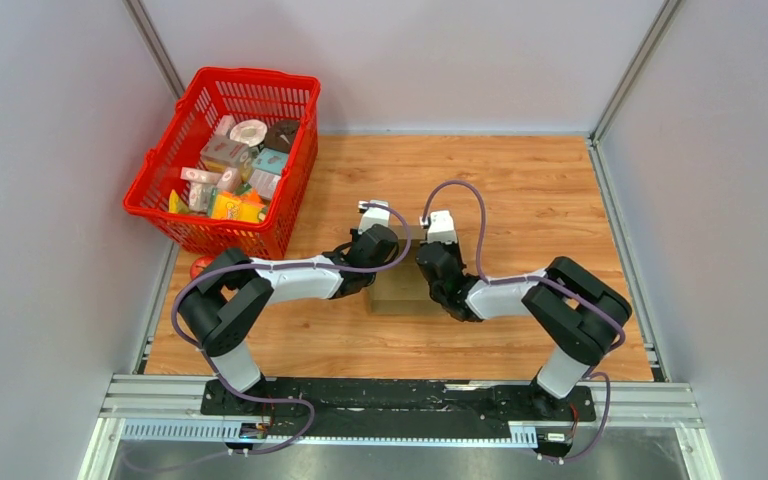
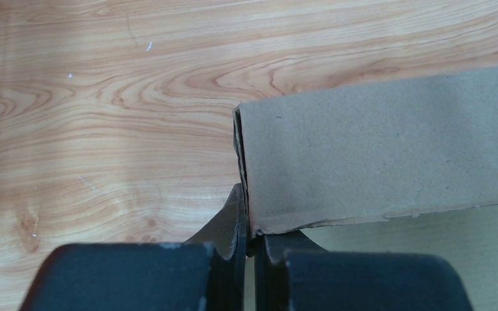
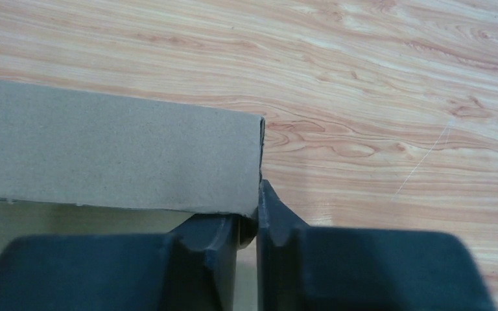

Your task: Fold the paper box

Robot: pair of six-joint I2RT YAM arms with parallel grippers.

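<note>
The paper box (image 1: pixel 400 285) is plain brown cardboard, partly folded, on the wooden table between my two arms. My left gripper (image 1: pixel 385 262) is shut on the box's left side wall; in the left wrist view the gripper (image 2: pixel 253 223) pinches the wall's edge, with a brown panel (image 2: pixel 376 149) stretching right. My right gripper (image 1: pixel 430 262) is shut on the box's right side wall; in the right wrist view the gripper (image 3: pixel 254 217) pinches the edge of the panel (image 3: pixel 117 155). The arms hide most of the box from above.
A red plastic basket (image 1: pixel 288 225) with several small colourful packages stands at the table's far left. A small red object (image 1: pixel 201 266) lies just in front of it by the left edge. Grey walls enclose the table on three sides.
</note>
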